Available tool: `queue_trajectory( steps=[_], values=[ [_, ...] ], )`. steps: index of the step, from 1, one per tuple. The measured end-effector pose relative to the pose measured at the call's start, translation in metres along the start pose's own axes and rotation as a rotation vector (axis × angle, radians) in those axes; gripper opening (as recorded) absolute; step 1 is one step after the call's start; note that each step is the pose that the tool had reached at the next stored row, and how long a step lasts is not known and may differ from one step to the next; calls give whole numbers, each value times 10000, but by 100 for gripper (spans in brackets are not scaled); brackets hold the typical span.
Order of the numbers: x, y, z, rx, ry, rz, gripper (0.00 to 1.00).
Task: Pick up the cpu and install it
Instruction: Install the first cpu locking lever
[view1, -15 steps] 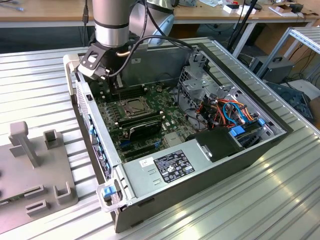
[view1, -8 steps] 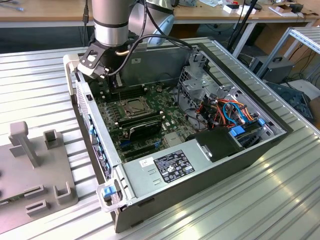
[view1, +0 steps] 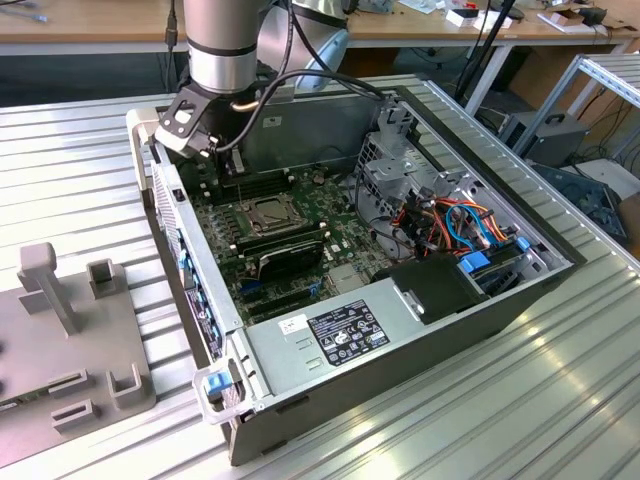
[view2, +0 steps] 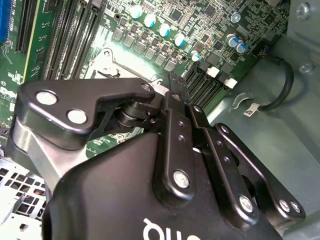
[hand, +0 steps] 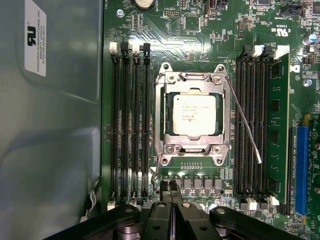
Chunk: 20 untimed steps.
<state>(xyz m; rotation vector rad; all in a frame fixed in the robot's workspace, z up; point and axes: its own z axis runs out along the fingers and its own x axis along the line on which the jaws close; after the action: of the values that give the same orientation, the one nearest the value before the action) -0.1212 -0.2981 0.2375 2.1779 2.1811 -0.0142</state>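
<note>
Chip (hand: 194, 115) lies flat in socket frame (hand: 194, 150) on green board (hand: 200, 30), silver top up, roughly square so no clear long axis; edges parallel to memory slots (hand: 131, 125) on both sides. Small dark print on top, too fine to read. Thin lever (hand: 243, 120) angled off frame's side. Gripper (hand: 172, 192) above board just beside socket, fingertips pressed together, holding nothing. White label (view1: 350, 331) on grey box in case.

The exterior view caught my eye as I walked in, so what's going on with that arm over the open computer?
A robot arm's claw hangs over the motherboard inside the open computer case. Its fingertips are together and hold nothing. The cpu already sits in its socket, framed by the metal socket frame, whose thin lever stands unlatched beside it.
</note>
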Motion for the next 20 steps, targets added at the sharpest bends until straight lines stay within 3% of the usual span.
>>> queue_trajectory(
  steps=[7,8,10,13,16,20],
  values=[
    [-38,1,-30,2,-6,0,11],
    [-45,2,-57,1,-6,0,11],
    [-52,8,-172,-21,-2,2,11],
    [-58,11,-268,-16,-6,-1,11],
    [-58,5,-266,-28,2,2,11],
    [-54,-18,-195,-36,-4,4,11]
  ],
)
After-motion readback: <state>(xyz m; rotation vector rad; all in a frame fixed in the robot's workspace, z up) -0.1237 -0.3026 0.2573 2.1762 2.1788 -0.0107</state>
